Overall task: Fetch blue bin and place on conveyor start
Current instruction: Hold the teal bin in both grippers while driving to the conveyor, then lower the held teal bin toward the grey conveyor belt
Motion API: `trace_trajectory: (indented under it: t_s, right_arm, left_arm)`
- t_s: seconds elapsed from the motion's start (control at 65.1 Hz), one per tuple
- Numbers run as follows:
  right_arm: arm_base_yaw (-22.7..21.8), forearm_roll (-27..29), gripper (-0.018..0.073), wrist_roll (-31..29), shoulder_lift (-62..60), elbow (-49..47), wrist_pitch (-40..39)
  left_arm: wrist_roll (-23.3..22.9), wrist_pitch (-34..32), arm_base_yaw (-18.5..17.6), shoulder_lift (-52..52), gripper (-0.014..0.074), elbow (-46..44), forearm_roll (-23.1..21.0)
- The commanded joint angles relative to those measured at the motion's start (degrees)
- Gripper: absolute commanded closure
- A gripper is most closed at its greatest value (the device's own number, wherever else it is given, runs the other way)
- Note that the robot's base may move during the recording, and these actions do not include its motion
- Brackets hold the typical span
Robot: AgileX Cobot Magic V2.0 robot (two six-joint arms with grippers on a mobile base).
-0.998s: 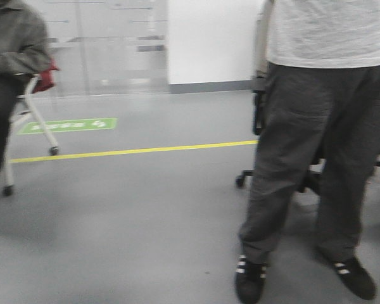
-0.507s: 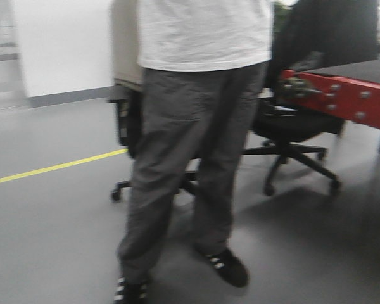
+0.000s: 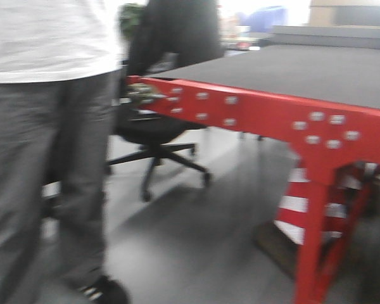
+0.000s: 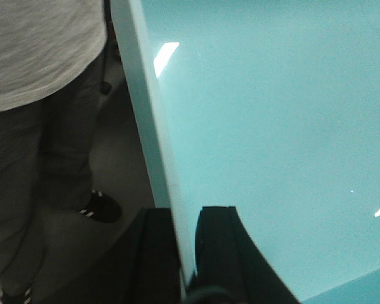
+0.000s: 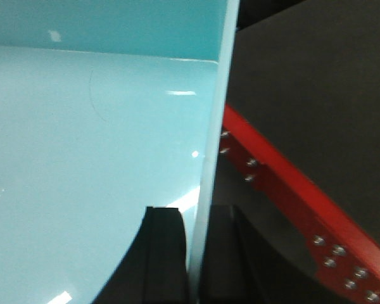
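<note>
**Both pincers clamped on the aqua bin beside the red-framed belt**

The left pincer point(image 4: 186, 251) was closed down to the thickness of a wall of the blue bin point(image 4: 272, 139), one dark finger outside the rolled rim and one inside, gripping it. To the left of that pincer stood a person point(image 4: 38, 95) in a pale shirt, grey trousers and dark striped shoes, on the grey floor. To its right spread the bin's smooth, glossy aqua inside.

The right pincer point(image 5: 195, 253) was nipped the same way on another wall of the bin, its fingers parted only by the rim between them. To its left lay the bin's interior. To its right and lower ran the red frame point(image 5: 272, 183) with its bolts, and beyond that the dark belt of the conveyor start point(image 5: 316, 82). Whether the bin touched the frame could not be told.

In the blurred front view an office chair point(image 3: 155, 136) stood between the person and the conveyor
</note>
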Motion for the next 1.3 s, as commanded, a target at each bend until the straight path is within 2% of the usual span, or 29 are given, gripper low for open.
trace_trajectory:
  t_s: [0.0,1.29]
  right_arm:
    - [-0.1,-1.0,0.0712,-1.2,-0.5,-0.6,-3.4]
    - [-0.1,-1.0,0.0712,-1.2,-0.5,-0.6,-3.4]
  left_arm:
    - [1.1,-1.6,-0.2,-0.9,0.0708,-0.5,-1.6]
    - [1.1,-1.6,-0.2,-0.9,0.0708,-0.5,-1.6]
